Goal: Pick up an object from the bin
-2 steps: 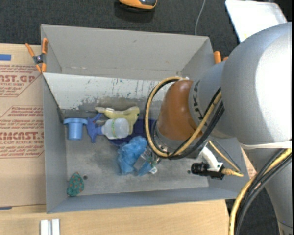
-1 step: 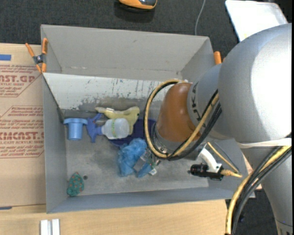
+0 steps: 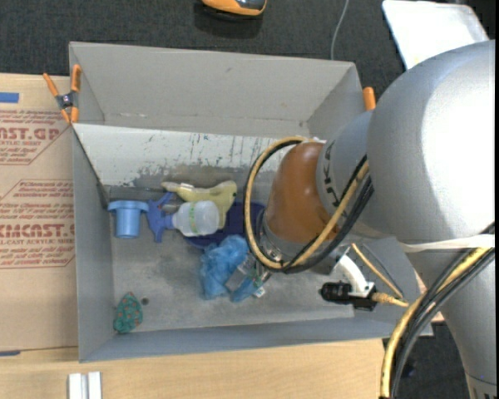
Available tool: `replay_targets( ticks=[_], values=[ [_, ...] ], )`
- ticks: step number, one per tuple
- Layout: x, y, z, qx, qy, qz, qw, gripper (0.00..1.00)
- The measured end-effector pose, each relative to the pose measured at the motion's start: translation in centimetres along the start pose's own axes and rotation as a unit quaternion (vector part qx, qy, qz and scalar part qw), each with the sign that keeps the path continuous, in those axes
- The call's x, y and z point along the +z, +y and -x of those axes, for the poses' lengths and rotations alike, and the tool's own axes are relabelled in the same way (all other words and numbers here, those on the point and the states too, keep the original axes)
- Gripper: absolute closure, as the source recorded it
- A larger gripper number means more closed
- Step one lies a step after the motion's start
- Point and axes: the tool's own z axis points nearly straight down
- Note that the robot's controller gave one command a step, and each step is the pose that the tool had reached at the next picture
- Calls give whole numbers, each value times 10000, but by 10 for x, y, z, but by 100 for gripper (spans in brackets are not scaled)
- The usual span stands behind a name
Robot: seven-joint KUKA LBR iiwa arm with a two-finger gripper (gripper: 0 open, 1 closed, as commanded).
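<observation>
Arm: one large, smooth grey rounded arm (image 3: 437, 148) reaches in from the right, with a glossy brown-orange cover (image 3: 295, 194) and looped black and yellow cables at its wrist.
Gripper: the gripper (image 3: 253, 284) sits low over the bin floor, right of centre; whether it is open or closed cannot be told.
Thing at the gripper: one crumpled light-blue piece (image 3: 221, 266), wrinkled and soft-looking, lies mid-floor just left of the gripper.
Behind it: one pale translucent bottle (image 3: 195, 218) lies on its side, beside one pale yellow banana-shaped piece (image 3: 201, 192).
Further left: one light-blue plastic cup shape (image 3: 126, 219).
Front left corner: one small green knobbly lump (image 3: 128, 312), well apart.
Bin: one grey metal bin (image 3: 208, 81) with a scuffed back wall.
</observation>
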Motion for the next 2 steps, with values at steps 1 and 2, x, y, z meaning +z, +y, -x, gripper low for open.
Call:
replay_targets(
  ticks=[1, 2],
  values=[
    [-28, 4, -2, 872, 13, -16, 9962, 100],
    [-113, -1, 6, 531, 22, -34, 9986, 100]
  ],
)
